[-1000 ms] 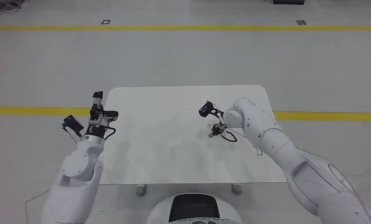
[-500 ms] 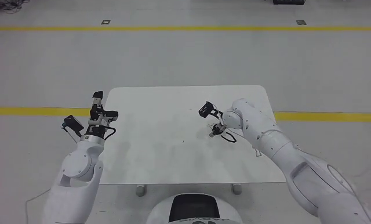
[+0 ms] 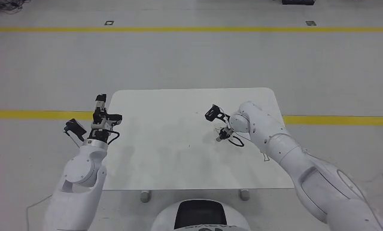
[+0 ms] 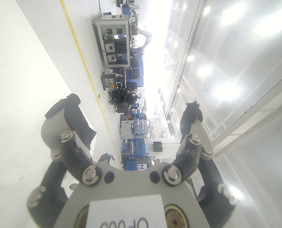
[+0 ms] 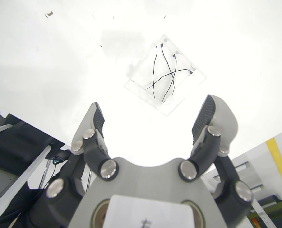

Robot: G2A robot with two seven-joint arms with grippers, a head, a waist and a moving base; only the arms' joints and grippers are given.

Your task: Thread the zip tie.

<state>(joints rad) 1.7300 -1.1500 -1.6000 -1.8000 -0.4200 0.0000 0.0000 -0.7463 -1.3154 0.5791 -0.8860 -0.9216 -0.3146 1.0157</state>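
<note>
White worktop [image 3: 173, 114] fills the middle of the top view, standing on a pale floor [image 3: 179, 57] crossed by yellow lines [image 3: 179, 29], and my two arms come in at its lower left and lower right. The zip ties [image 5: 171, 73], four thin black ones, lie crossed over one another in a shallow clear tray [image 5: 141, 74] at the upper centre of the right wrist view. I judge the tray is there to gather them in one spot where I can find them, though the crossing means a pinch could catch more than one. My right hand [image 5: 152, 102] hangs over the worktop with its ribbed pads [image 5: 200, 117] spread wide and nothing between them. The tray is just beyond the fingertips, which reads to me as a stance for coming down on a single tie. In the top view this right hand [image 3: 224, 134] is right of centre. My left hand [image 4: 132, 103] is likewise spread wide and empty, pointing level out across the room. Seen from the top, the left hand [image 3: 103, 114] sits at the worktop's left edge, well apart from the other. I take it to be parked out of the way until there is a tail to feed through a head. Threading is not yet begun, since no tie is lifted.
</note>
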